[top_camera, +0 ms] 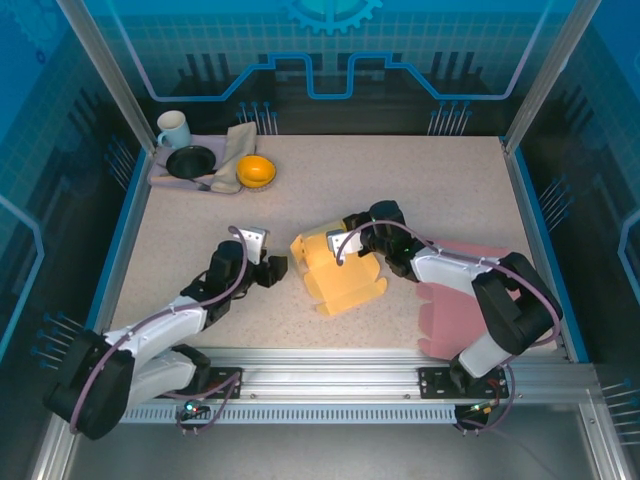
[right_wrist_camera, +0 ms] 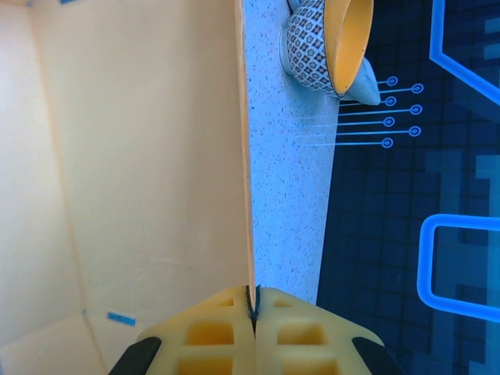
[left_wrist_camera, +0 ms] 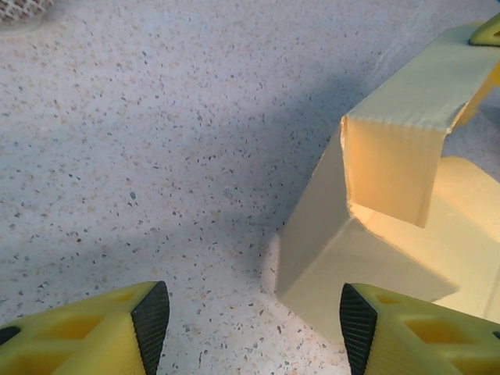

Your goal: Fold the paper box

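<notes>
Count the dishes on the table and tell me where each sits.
3. A pale mug in the far-left corner, a black dish just in front of it, and a yellow bowl to their right, beside the beige cloth. Others could be hidden.

- Setting: a robotics laboratory test cell, built round a speckled table [top_camera: 420, 190].
- Along the table's near edge: a slotted aluminium rail [top_camera: 330, 362] carrying bolted mounts.
- At the table's far corners: aluminium posts [top_camera: 108, 75] framing blue panels [top_camera: 420, 45] printed with circuit traces and a gear [top_camera: 333, 12].
- On the table's far-left corner: staged props, including a mug [top_camera: 173, 128] and a bowl [top_camera: 256, 171].
</notes>
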